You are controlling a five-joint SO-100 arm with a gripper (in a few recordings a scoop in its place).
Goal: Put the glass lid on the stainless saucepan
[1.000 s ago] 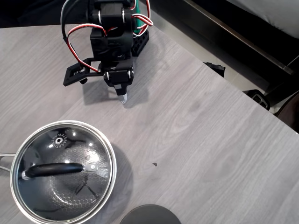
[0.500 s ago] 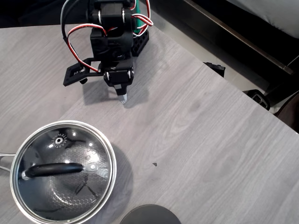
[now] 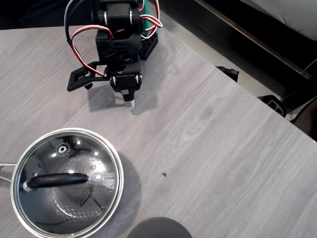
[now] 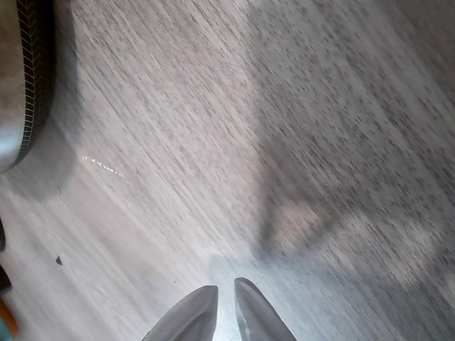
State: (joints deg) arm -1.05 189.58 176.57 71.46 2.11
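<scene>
In the overhead view the glass lid [image 3: 67, 181] with its black bar handle [image 3: 57, 179] lies on the stainless saucepan [image 3: 117, 168] at the lower left, the honeycomb interior showing through the glass. The pan's steel side handle [image 3: 4, 170] sticks out at the left edge. My gripper [image 3: 131, 104] hangs near the arm's base at the top, well above and apart from the pan, shut with nothing in it. In the wrist view the gripper [image 4: 226, 291] points at bare table, fingertips nearly touching, and the saucepan [image 4: 32, 78] shows as a curved edge at the top left.
A dark grey opaque disc [image 3: 158, 229] lies at the bottom edge, right of the pan. The table edge [image 3: 237, 82] runs diagonally at the upper right, with dark furniture beyond. A small dark speck [image 3: 164, 174] marks the tabletop.
</scene>
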